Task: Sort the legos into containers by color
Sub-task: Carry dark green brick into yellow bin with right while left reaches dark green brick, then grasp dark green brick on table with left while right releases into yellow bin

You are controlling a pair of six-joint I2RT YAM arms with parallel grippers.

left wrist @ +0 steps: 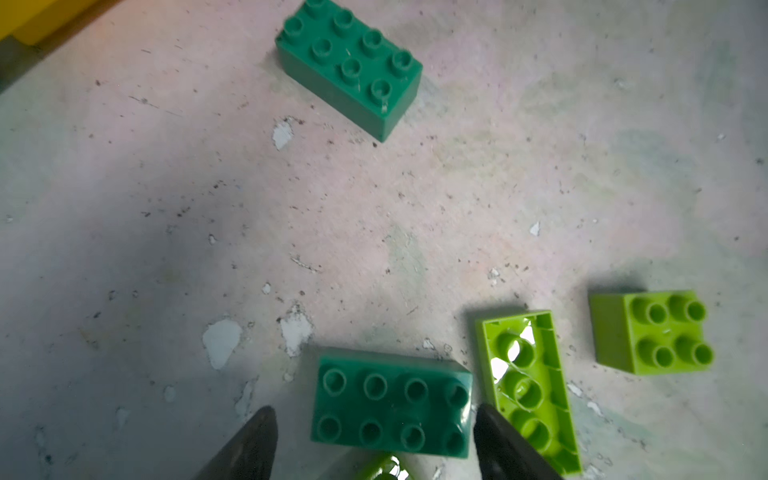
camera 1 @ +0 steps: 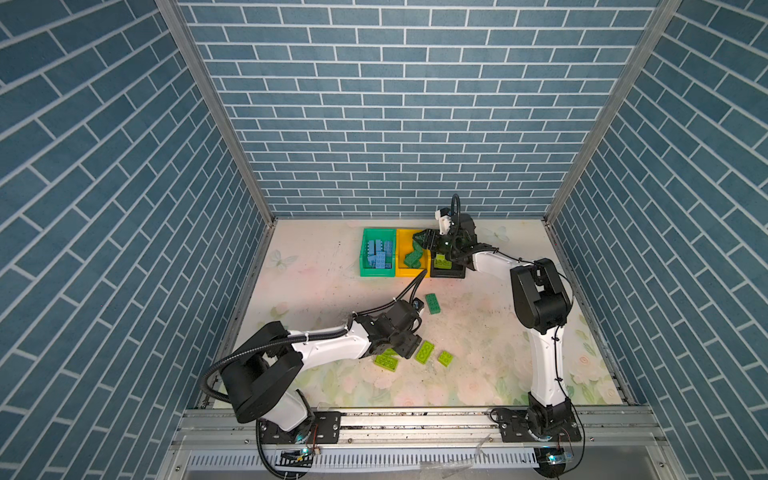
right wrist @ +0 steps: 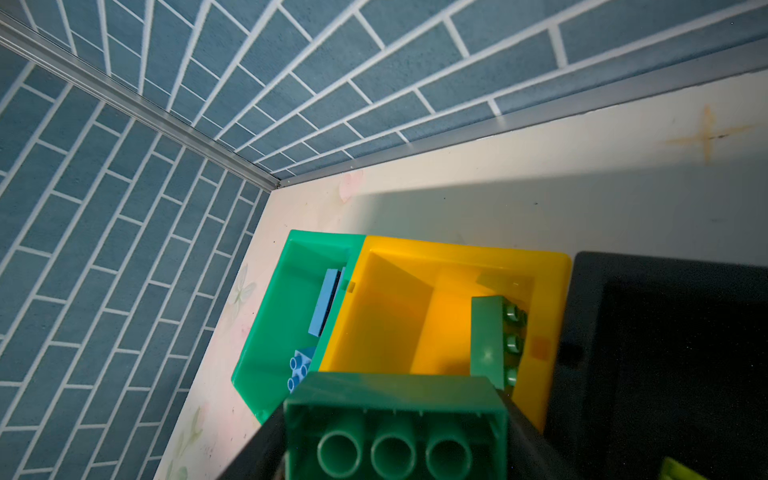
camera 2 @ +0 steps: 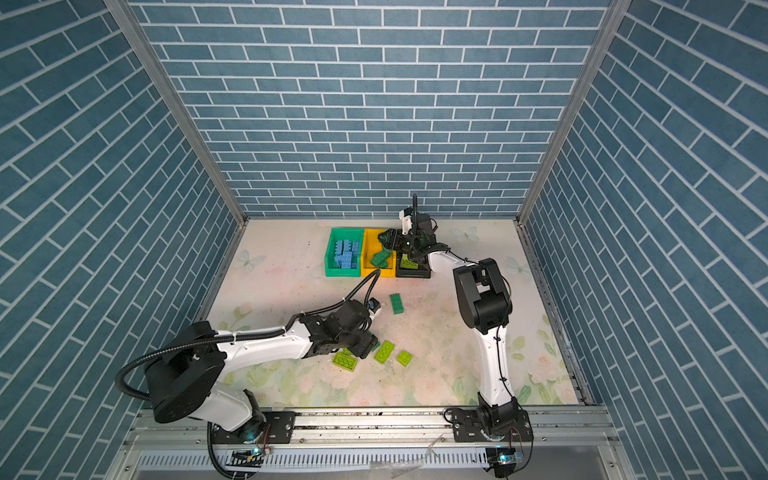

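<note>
My left gripper is open low over the table, its jaws standing either side of a dark green 2x4 lego without touching it; in both top views it hides that brick. My right gripper is shut on a dark green lego, underside towards the camera, above the yellow container. The green container holds light blue legos. The yellow one holds dark green legos. A lime lego lies in the black container.
Loose on the table: a dark green lego, an upside-down lime lego close beside one left fingertip, a lime 2x2, and two lime ones by and under the left wrist. Walls enclose three sides.
</note>
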